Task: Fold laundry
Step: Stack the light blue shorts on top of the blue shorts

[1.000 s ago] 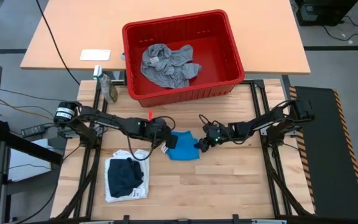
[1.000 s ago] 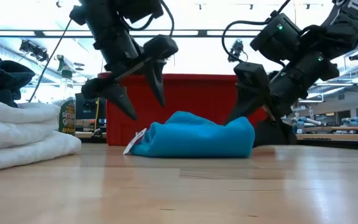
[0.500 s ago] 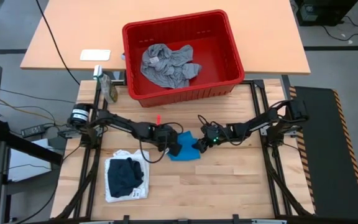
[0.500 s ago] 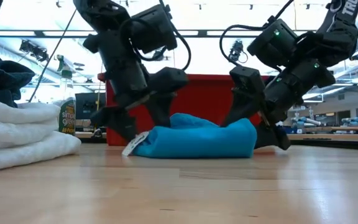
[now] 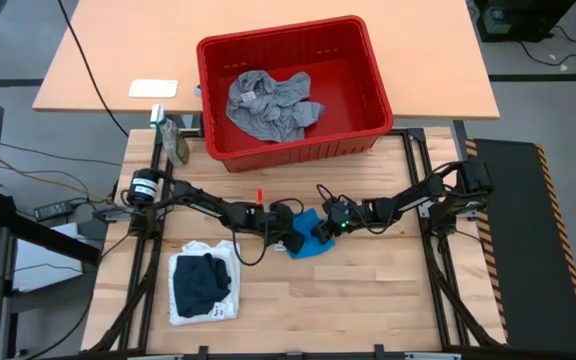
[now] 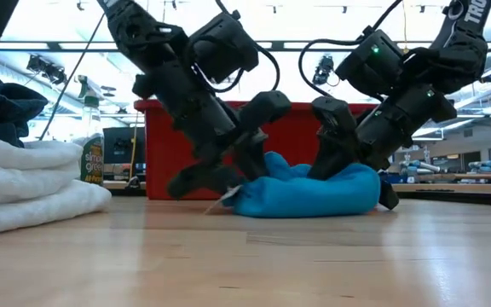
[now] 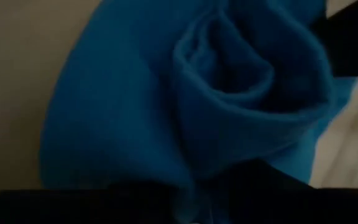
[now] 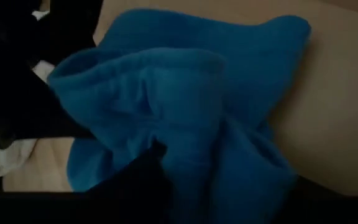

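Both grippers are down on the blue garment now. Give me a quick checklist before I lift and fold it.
1. Left gripper on the bright blue soft cloth garment: ok, at its left end.
2. Right gripper on the same garment: ok, at its right end.
3. Firm pinch by both: cannot tell; the wrist views show only bunched cloth.
4. Garment flat: not ok, it is bunched up between the grippers.
5. Folded dark navy and white stack apart from the work spot: ok.
6. Grey crumpled garment waiting inside the red plastic basket: ok.
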`<action>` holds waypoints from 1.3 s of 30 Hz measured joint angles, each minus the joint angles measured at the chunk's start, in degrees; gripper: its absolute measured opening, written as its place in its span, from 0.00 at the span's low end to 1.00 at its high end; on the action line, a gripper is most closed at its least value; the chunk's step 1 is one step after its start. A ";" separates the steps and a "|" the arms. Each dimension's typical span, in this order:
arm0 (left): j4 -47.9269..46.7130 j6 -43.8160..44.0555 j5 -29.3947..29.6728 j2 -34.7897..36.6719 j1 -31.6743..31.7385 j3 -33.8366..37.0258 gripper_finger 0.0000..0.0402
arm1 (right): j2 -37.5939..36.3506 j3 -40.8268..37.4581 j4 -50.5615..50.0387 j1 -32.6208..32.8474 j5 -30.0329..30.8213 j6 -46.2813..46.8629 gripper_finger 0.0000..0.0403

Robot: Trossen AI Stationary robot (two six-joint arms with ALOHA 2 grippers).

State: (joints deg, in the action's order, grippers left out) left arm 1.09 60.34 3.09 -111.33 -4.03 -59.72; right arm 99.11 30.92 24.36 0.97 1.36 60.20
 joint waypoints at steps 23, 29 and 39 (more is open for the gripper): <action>-33.48 -5.72 -1.48 28.10 -4.10 -9.86 0.04 | -8.24 14.37 0.41 1.57 -14.25 10.91 0.09; -56.23 -5.56 -1.38 35.57 -7.09 -15.64 0.04 | 0.42 32.86 -4.31 3.89 -6.57 6.25 0.09; -78.13 9.03 -1.27 38.63 -22.88 -16.81 0.04 | 19.57 60.47 -8.55 7.72 -0.29 -1.43 0.09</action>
State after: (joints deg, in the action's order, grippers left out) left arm -77.05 69.37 1.82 -72.71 -26.91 -76.53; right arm 118.68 91.39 15.80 8.70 1.06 58.77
